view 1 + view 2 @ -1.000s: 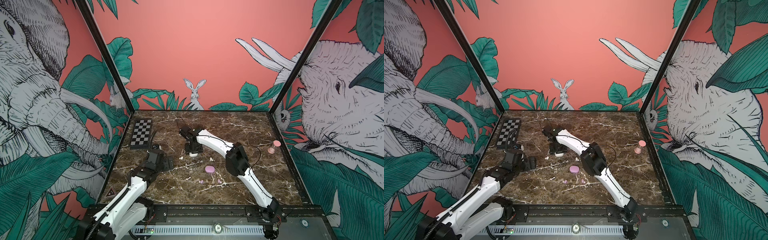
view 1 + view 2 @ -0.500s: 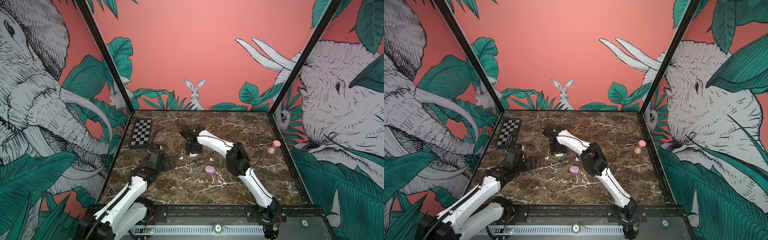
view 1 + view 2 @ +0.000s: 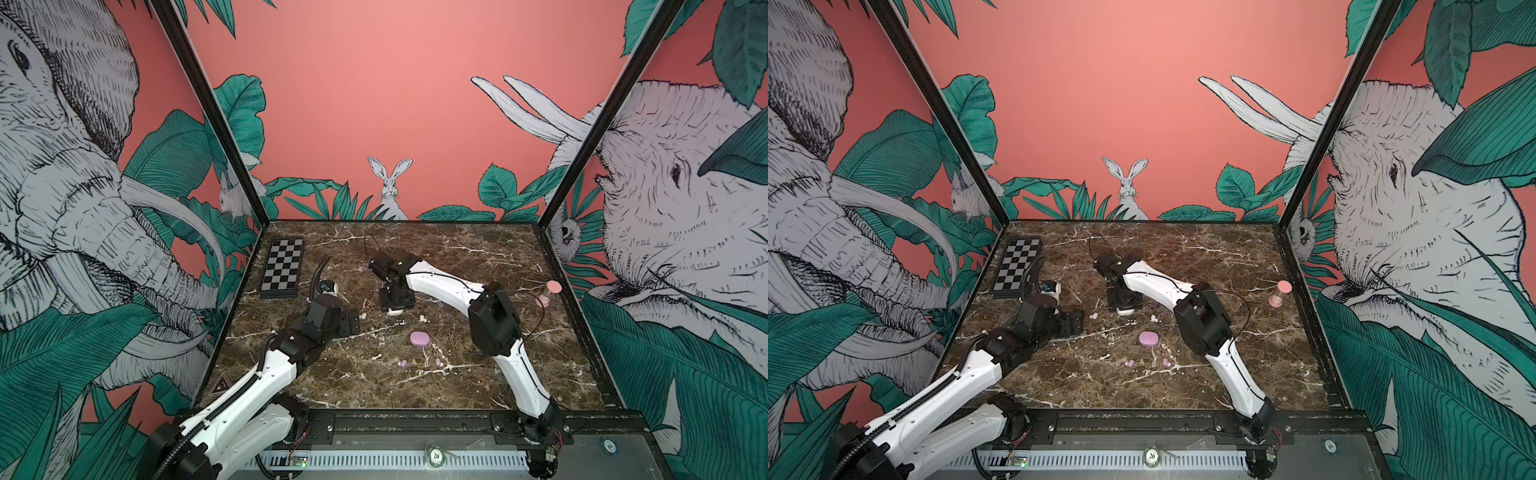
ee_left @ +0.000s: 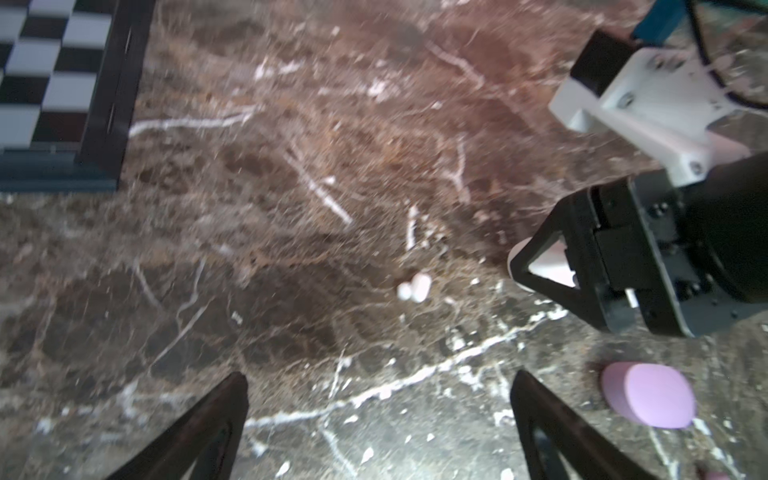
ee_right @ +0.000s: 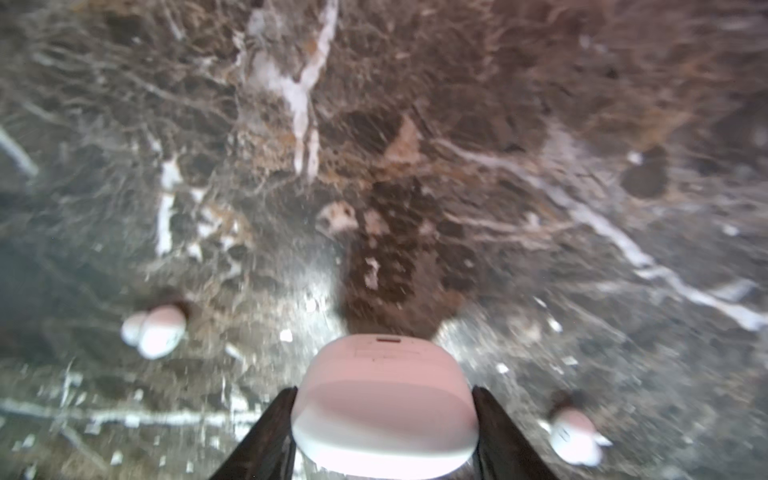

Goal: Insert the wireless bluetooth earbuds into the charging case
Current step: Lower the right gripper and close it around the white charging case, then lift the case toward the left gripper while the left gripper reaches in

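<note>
In both top views two white earbuds lie on the bench, one on either side of the white case. Two lilac earbuds lie near the shut lilac case.

Left wrist view: the left fingers stand wide apart, holding nothing.

Right wrist view: the right fingers clasp the white case; its contents cannot be told.

**Marble sheen, smooth plastic all round**

The tabletop shows brown marble veining with a soft shine. The white case looks like smooth, faintly glossy plastic, the lilac case matt and smooth. A white earbud gleams, hard plastic. The right arm's shell is glossy white.
</note>
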